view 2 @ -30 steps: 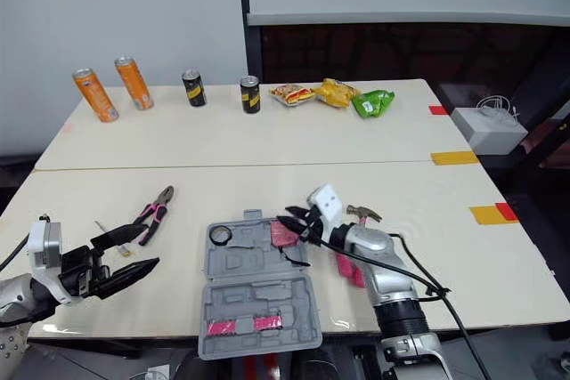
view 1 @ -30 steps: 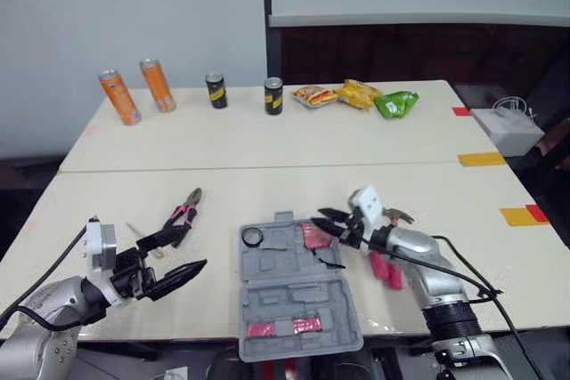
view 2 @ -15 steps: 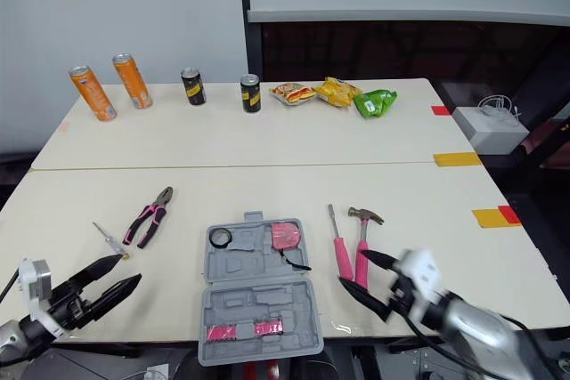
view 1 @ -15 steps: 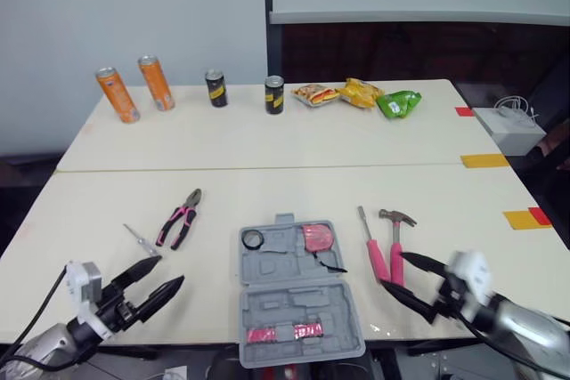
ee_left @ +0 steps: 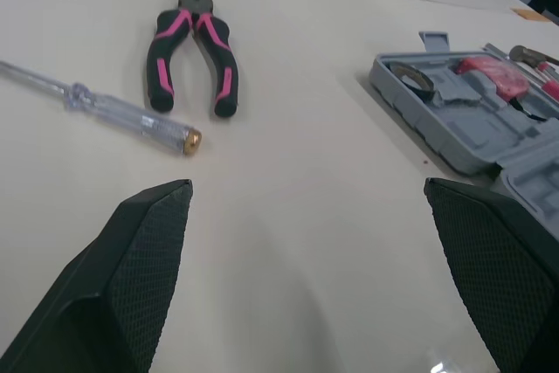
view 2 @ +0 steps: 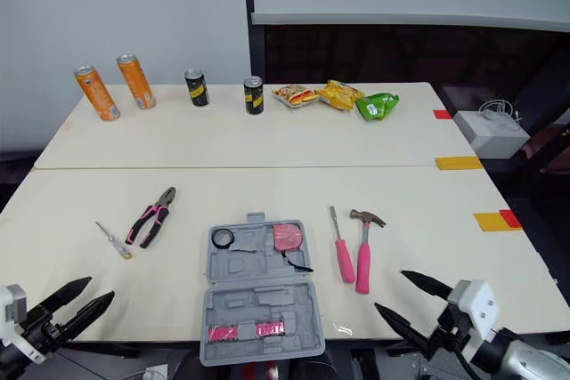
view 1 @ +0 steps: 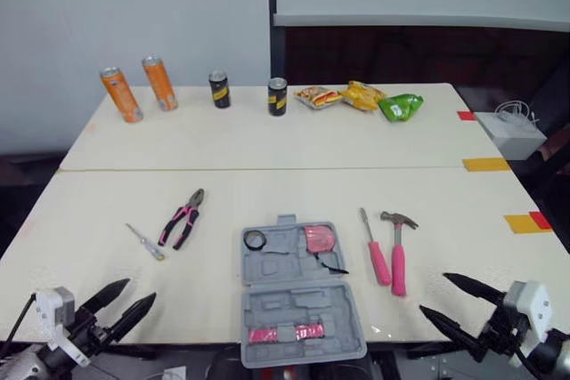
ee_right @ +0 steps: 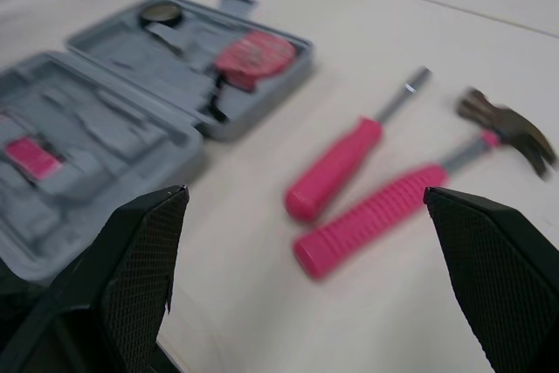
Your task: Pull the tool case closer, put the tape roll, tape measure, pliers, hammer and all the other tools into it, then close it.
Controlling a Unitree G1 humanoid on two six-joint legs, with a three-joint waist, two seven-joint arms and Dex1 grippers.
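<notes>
The grey tool case (view 1: 298, 304) lies open at the table's front middle. In its far half sit a black tape roll (view 1: 256, 240) and a pink tape measure (view 1: 317, 238). A pink-handled screwdriver (view 1: 374, 248) and a pink-handled hammer (view 1: 397, 251) lie side by side right of the case. Left of it lie the pliers (view 1: 183, 217) and a small clear screwdriver (view 1: 144, 242). My left gripper (view 1: 140, 289) hovers open at the front left edge. My right gripper (view 1: 434, 293) is open at the front right edge, near the hammer's handle (ee_right: 393, 216), holding nothing.
Two orange cans (view 1: 120, 93) and two black cans (view 1: 277, 95) stand along the far table's back. Snack packs (view 1: 356, 93) lie beside them. A white box (view 1: 509, 131) sits off the table's right side. Yellow and red tape marks (view 1: 521, 221) line the right edge.
My right gripper opened over the case, left the tape measure inside, and drew back to the front right edge. My left gripper also pulled back toward the front edge.
</notes>
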